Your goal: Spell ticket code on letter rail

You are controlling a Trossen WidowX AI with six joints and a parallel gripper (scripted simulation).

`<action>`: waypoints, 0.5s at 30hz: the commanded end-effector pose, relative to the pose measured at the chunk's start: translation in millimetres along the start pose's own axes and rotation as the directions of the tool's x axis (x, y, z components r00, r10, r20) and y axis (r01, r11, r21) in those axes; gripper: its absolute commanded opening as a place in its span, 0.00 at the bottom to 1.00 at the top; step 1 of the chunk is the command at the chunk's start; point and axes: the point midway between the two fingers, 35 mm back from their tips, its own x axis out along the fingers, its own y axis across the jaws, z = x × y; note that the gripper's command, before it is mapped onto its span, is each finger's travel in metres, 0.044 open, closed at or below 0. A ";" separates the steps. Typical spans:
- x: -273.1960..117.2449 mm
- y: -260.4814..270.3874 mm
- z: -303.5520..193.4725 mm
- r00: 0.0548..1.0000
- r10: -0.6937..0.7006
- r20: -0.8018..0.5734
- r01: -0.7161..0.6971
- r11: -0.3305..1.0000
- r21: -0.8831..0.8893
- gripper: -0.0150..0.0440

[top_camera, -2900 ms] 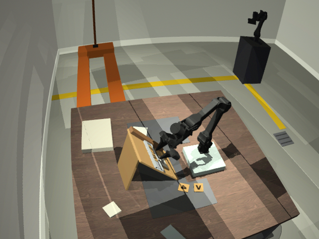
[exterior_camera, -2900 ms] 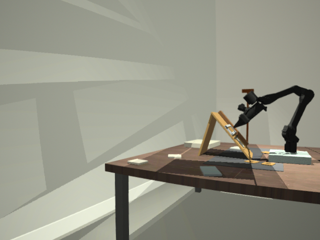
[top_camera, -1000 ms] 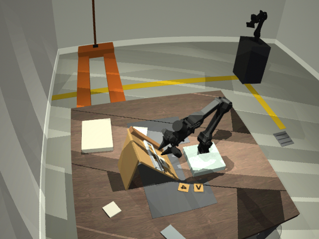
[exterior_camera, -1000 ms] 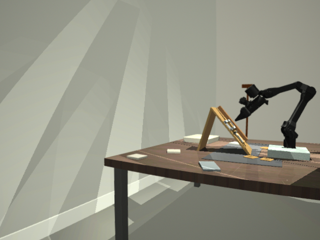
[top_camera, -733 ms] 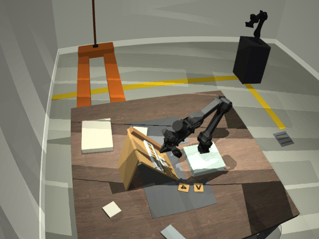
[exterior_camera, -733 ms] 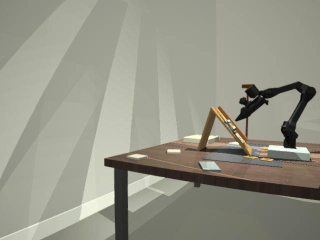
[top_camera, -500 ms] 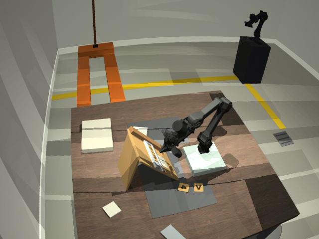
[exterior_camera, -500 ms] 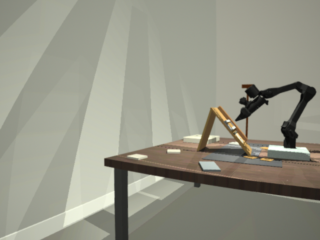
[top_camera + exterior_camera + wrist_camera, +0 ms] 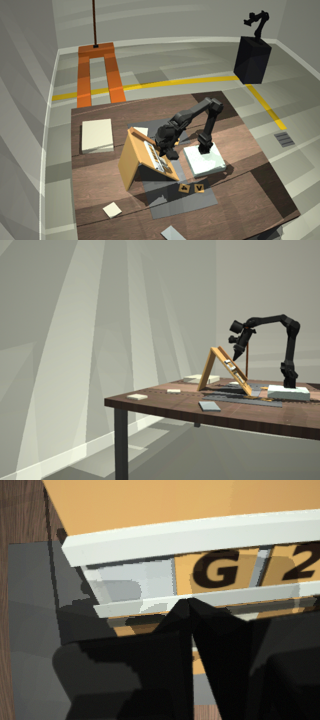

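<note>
The letter rail (image 9: 150,154) (image 9: 125,546) runs across the sloping wooden board (image 9: 128,161) (image 9: 206,366) (image 9: 190,502). In the wrist view, a G tile (image 9: 215,571) and a 2 tile (image 9: 301,562) sit in it, reading G then 2, with a narrow gap between them. The channel left of the G is bare to its end. My gripper (image 9: 160,155) (image 9: 233,360) (image 9: 187,606) is shut and empty, its tips at the rail's lower lip below the G. It hides the ticket's code. A 4 tile (image 9: 184,188) and a V tile (image 9: 199,188) lie on the counter.
Another tile (image 9: 177,142) (image 9: 264,388) lies behind the gripper, its letter unreadable. Grey mats (image 9: 178,206) lie under and beside the board. A large pale block (image 9: 96,134) is at the back left, a small pale block (image 9: 112,210) and a grey-blue slab (image 9: 209,406) nearer the front.
</note>
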 end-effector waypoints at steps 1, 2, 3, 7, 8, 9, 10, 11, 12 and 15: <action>4.0 8.7 4.4 0.983 0.001 -0.182 0.001 1.000 0.013 0.25; 4.1 10.2 5.2 0.976 0.001 -0.217 0.003 1.000 0.018 0.25; 4.1 11.3 5.8 0.970 0.001 -0.244 0.004 1.000 0.021 0.25; 4.0 12.1 6.4 0.964 0.002 -0.264 0.005 1.000 0.026 0.25; 4.0 12.1 6.4 0.964 0.002 -0.264 0.005 1.000 0.026 0.25; 4.0 12.1 6.4 0.964 0.002 -0.264 0.005 1.000 0.026 0.25; 4.0 12.1 6.4 0.964 0.002 -0.264 0.005 1.000 0.026 0.25; 4.0 12.0 6.3 0.964 0.002 -0.264 0.005 1.000 0.026 0.25; 4.0 11.8 6.3 0.964 0.002 -0.264 0.005 1.000 0.026 0.25; 5.0 11.0 6.5 0.964 0.002 -0.264 0.005 1.000 0.026 0.25</action>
